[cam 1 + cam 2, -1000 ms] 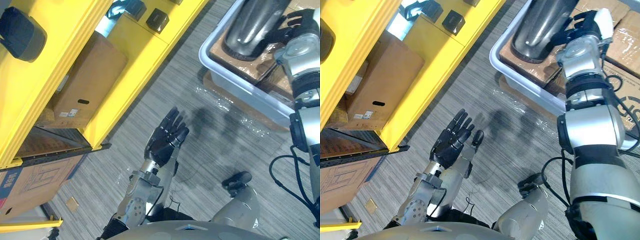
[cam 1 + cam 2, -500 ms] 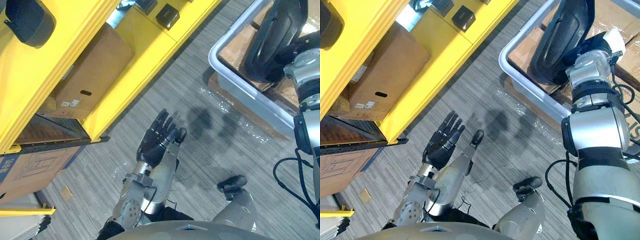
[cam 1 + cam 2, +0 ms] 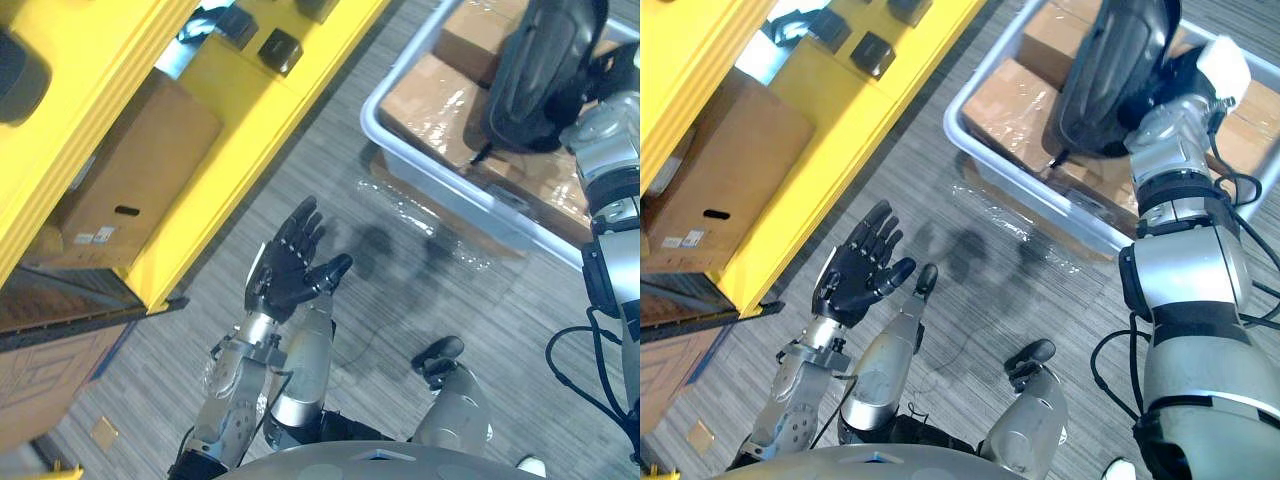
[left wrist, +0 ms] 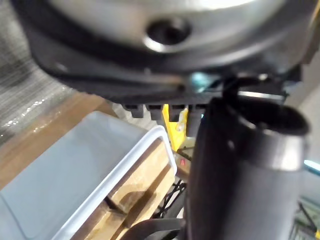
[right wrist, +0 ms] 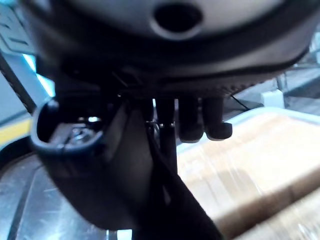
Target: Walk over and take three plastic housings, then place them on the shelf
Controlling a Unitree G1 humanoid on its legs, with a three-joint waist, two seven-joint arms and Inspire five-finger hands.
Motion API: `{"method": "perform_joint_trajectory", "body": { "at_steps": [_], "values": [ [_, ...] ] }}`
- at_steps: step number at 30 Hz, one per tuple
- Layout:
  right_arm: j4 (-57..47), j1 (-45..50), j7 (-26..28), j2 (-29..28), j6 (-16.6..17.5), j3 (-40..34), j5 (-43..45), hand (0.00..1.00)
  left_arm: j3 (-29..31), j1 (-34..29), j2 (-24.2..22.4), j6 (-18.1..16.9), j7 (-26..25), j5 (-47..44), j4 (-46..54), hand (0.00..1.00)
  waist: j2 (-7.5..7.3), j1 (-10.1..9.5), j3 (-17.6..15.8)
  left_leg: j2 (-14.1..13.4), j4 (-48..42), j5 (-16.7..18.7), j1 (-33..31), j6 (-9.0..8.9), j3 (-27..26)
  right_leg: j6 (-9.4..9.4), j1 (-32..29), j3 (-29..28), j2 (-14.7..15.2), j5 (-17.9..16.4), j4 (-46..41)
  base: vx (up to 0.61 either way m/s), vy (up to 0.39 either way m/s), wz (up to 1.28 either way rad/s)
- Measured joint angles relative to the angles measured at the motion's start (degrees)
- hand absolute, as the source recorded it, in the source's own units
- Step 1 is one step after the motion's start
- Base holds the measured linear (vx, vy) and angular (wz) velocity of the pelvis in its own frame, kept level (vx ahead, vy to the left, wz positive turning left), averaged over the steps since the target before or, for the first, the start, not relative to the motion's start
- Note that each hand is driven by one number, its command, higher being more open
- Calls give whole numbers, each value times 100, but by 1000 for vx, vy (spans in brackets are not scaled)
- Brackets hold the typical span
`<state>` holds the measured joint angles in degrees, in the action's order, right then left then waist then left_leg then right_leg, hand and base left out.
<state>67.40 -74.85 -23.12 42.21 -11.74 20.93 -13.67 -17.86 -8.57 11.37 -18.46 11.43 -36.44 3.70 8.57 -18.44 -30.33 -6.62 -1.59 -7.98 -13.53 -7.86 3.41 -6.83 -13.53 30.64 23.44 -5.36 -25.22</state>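
Above grey bin [image 3: 440,185] — plastic housing [image 3: 1110,70] apparently gripped by right hand [image 3: 1188,80] | left hand [image 3: 855,275] open, fingers spread

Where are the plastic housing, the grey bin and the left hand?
plastic housing [image 3: 540,70], left eye view, its dark shell.
grey bin [image 3: 485,212], left eye view, near wall.
left hand [image 3: 283,278], left eye view, palm.

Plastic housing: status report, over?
Right robot hand shut on plastic housing, held over grey bin. Left robot hand open, palm up, empty. Yellow shelf to robot's left; nothing seen blocking.
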Motion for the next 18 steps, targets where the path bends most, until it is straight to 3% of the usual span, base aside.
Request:
{"method": "perform_joint_trajectory", "body": {
  "at_steps": [3,6,9,12,18],
  "values": [
    [-272,45,-170,-210,260,-20,-362,0,227,357,93,409,-54,107,149,100,-176,147,53,-84,12,26,104,-34,-86,59,-11,-112,-90,-41,-52,11,-69,-20],
    [-517,443,-224,-509,468,-211,-838,0,237,844,130,1087,-17,109,140,100,-421,194,163,-152,7,53,129,-72,-146,91,-55,-181,-163,-61,-78,25,-67,-11],
    [-534,604,-223,-900,639,-253,-1158,0,177,1295,130,1714,63,72,109,100,-465,253,165,-193,8,61,145,-90,-194,93,-76,-259,-223,-61,-46,-9,-44,-9],
    [-579,665,-224,-1265,786,-265,-1377,0,181,1786,125,2096,26,-189,-281,100,-473,289,164,-299,7,55,124,-137,-216,120,-94,-282,-363,-32,39,-24,-43,-11],
    [-1027,824,-298,-1815,1147,-273,-1997,0,200,2685,120,2277,-322,-936,-876,100,-802,297,164,-571,-38,67,-6,-251,-272,232,-263,-419,-685,77,154,6,-57,-16]
  ]
}}
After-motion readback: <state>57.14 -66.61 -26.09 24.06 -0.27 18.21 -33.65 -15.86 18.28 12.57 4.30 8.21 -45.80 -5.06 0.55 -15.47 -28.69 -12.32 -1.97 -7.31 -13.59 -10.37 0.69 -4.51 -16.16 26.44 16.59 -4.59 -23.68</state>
